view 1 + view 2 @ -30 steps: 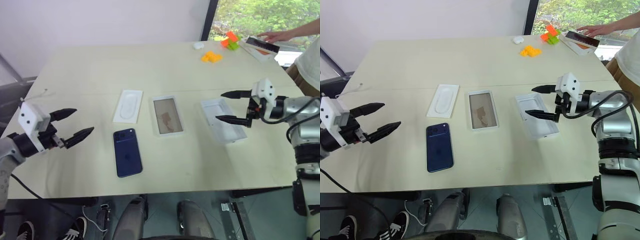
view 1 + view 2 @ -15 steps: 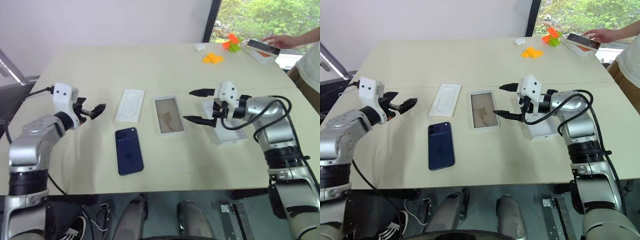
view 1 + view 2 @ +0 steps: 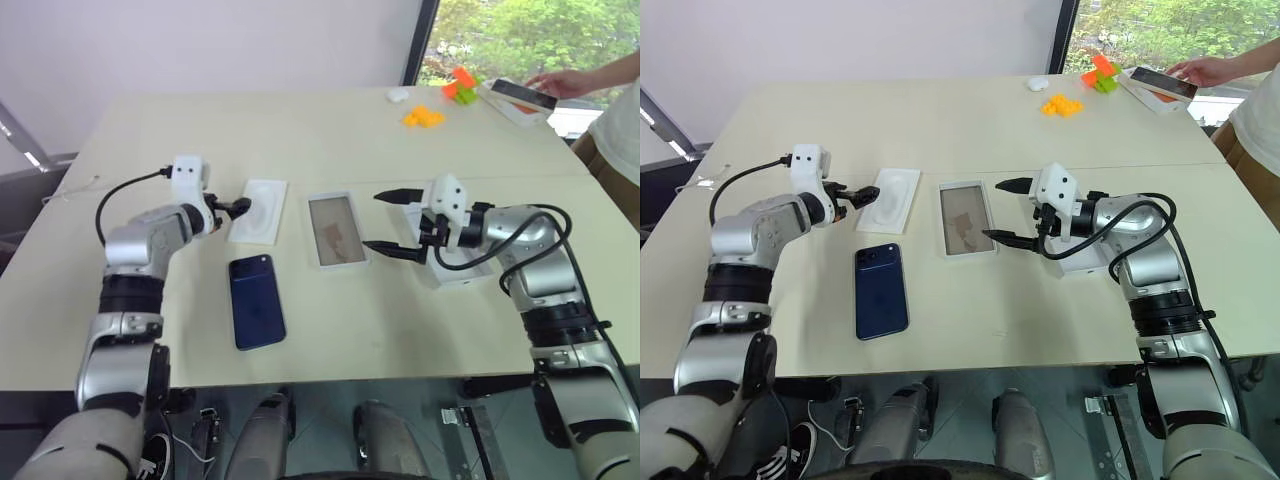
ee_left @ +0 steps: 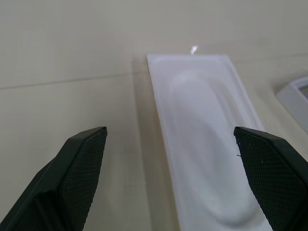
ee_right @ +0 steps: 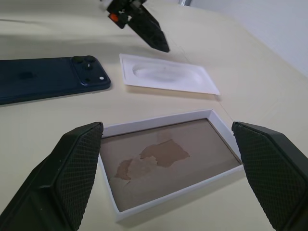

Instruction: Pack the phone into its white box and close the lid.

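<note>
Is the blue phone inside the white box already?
No, the phone lies flat on the table, nearer the robot than the white box, whose brownish floor is bare.

A white insert (image 3: 257, 210) is laid mid-tabletop. Orange blocks (image 3: 423, 116) and a small white object (image 3: 397, 93) are seen near the far right corner.
</note>
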